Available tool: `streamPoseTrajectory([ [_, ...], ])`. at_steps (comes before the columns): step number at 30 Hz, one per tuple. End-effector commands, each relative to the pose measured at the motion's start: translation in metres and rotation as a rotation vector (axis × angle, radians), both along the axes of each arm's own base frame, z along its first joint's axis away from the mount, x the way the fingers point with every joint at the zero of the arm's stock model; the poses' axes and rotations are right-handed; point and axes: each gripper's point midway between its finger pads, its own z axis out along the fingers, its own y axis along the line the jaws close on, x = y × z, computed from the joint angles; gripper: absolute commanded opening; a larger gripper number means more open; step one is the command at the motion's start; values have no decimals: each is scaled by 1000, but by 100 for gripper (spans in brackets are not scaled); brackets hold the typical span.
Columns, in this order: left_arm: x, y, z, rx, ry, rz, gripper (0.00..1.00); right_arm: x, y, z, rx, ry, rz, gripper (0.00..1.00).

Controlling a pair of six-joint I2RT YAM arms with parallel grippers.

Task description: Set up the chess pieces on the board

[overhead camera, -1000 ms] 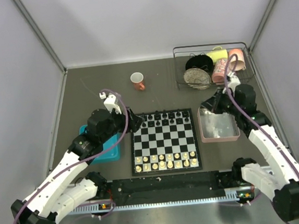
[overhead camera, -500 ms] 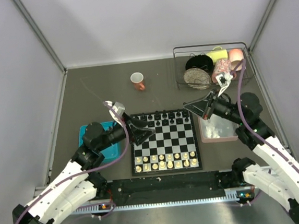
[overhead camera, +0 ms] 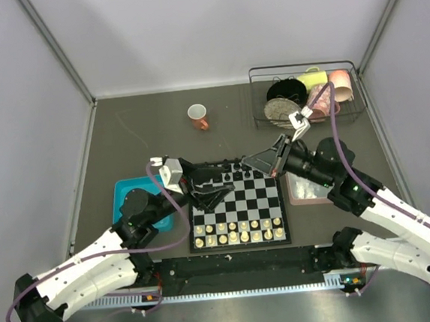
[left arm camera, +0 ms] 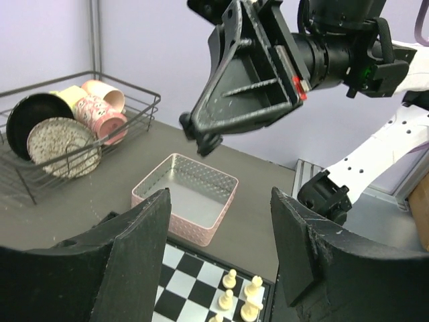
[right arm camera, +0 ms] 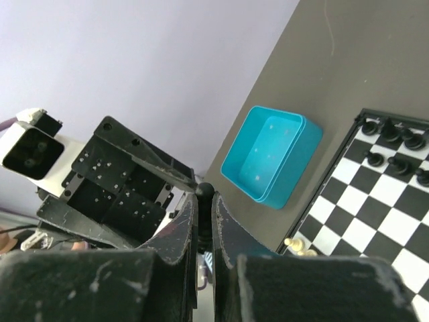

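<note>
The board [overhead camera: 238, 204] lies in front of the arm bases. Black chess pieces [overhead camera: 240, 174] stand along its far rows, also in the right wrist view [right arm camera: 392, 144]. Cream-white pieces [overhead camera: 240, 231] fill the near rows. My right gripper [overhead camera: 250, 162] hangs over the board's far edge. It is shut on one black piece [right arm camera: 204, 192], whose round head shows above the fingertips. My left gripper [overhead camera: 219, 189] is open and empty above the board's far left part. In the left wrist view [left arm camera: 221, 201] its jaws stand wide apart and face the right gripper [left arm camera: 201, 137].
An empty teal tray [overhead camera: 123, 188] sits left of the board, under the left arm. An empty pink tray [overhead camera: 308, 190] sits to the right. A red cup [overhead camera: 198, 117] stands behind the board. A wire dish rack [overhead camera: 307, 96] with cups and plates is at the far right.
Both arms have swung in over the board. The right gripper came left from above the pink tray. The left gripper came right from beside the teal tray.
</note>
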Motion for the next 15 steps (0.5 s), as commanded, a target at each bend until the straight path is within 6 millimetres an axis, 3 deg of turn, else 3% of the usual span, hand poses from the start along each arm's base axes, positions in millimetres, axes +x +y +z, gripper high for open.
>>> streamPoseTrajectory([
  [1,1,-7,39,-68,-120,37,66,-7,7,32,62,-41,-75,0],
  [5,-5,-18,36,-51,-117,24,66,-17,15,36,57,-68,-88,0],
  [15,0,-18,32,-32,-97,70,53,-42,28,36,51,-124,6,0],
])
